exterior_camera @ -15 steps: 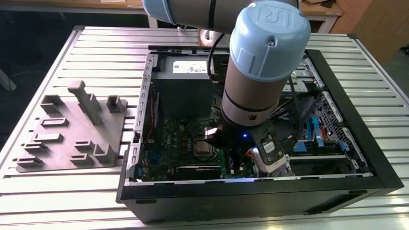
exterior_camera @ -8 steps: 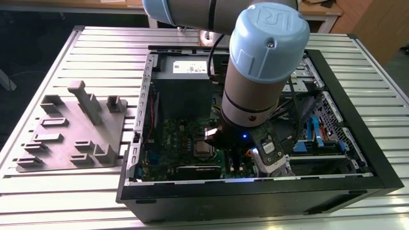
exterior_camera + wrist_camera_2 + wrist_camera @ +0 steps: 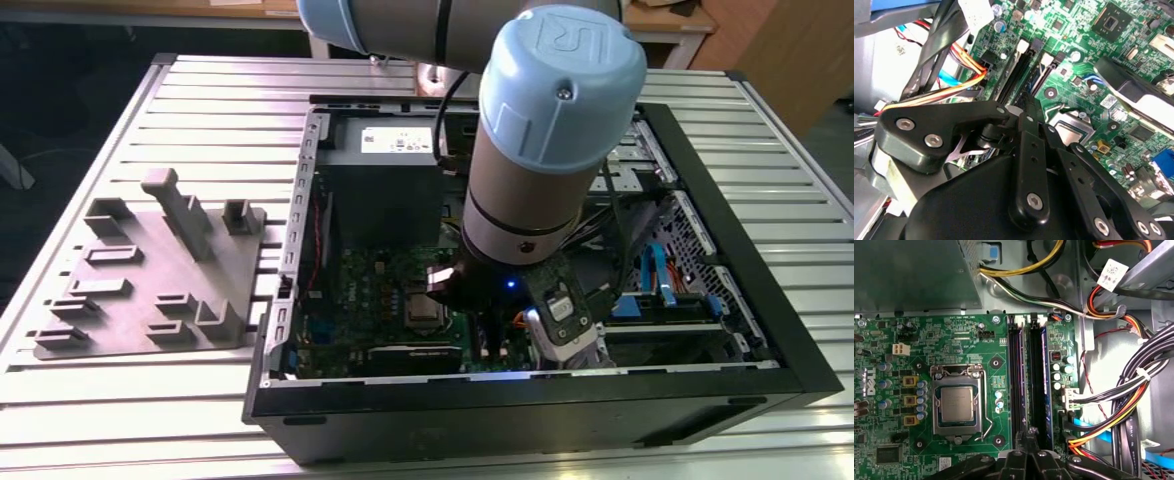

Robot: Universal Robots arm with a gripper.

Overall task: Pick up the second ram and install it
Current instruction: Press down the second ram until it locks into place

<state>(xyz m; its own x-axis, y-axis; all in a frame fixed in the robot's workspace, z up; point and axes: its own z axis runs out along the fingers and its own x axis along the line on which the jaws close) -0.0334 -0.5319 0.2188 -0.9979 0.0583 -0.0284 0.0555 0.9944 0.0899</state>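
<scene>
Four long dark memory slots run side by side on the green motherboard [image 3: 929, 335], next to the processor socket [image 3: 956, 405]. A thin dark stick seems to stand in two of them. The second ram [image 3: 1037, 380] is the stick nearer the processor. My gripper [image 3: 1029, 436] hangs low inside the computer case, its black fingers [image 3: 1028, 112] shut together over the near end of those slots. I cannot tell whether the tips touch the stick. In the exterior view the gripper [image 3: 487, 345] sits just above the board [image 3: 374, 290].
The open black case [image 3: 534, 410] lies on a slatted metal table [image 3: 200, 110]. A grey fixture tray [image 3: 147, 290] with a tall post [image 3: 174, 210] lies at the exterior view's left. Cable bundles [image 3: 1134, 390] and the power supply [image 3: 914, 275] crowd the slots.
</scene>
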